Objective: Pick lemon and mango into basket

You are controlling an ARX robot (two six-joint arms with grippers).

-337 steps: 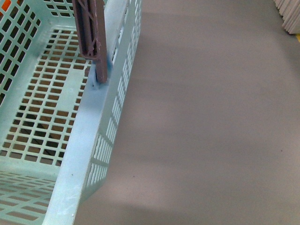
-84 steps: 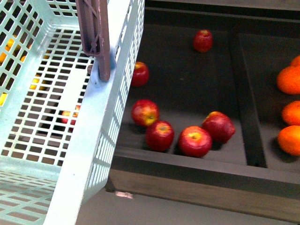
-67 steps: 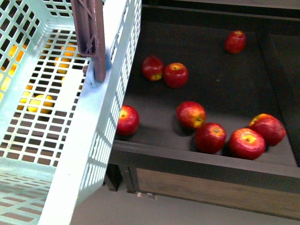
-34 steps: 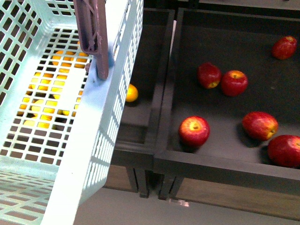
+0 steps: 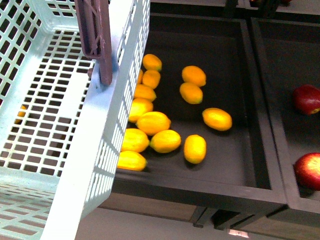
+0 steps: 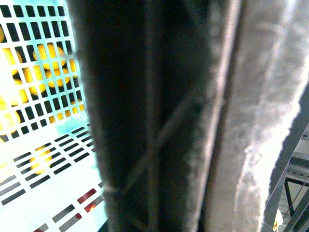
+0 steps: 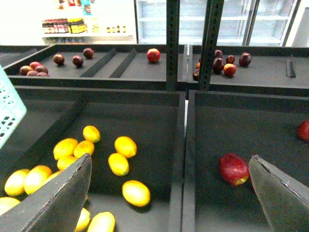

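Note:
The aqua basket [image 5: 95, 130] fills the left of the front view, its floor bare. My left gripper [image 6: 203, 183] is shut on its brown handle [image 5: 97, 35], which blocks most of the left wrist view as a dark lattice [image 6: 145, 125]. Several yellow-orange oval lemons [image 5: 153, 122] lie in a dark bin just right of the basket, some hidden behind its wall. The mango is out of view. My right gripper [image 7: 170, 157] hangs open above the divider between bins, with the lemons [image 7: 136, 192] on one side of it and nothing between its fingers.
Red apples [image 5: 306, 98] lie in the neighbouring bin to the right, one [image 7: 234, 169] close to a right fingertip. A black divider wall [image 5: 265, 100] separates the bins. A higher shelf [image 7: 153, 55] holds more red and dark fruit behind metal uprights.
The view has swept from bare floor past the apple bin to the bin of yellow fruit. The basket and its handle keep the same place in view.

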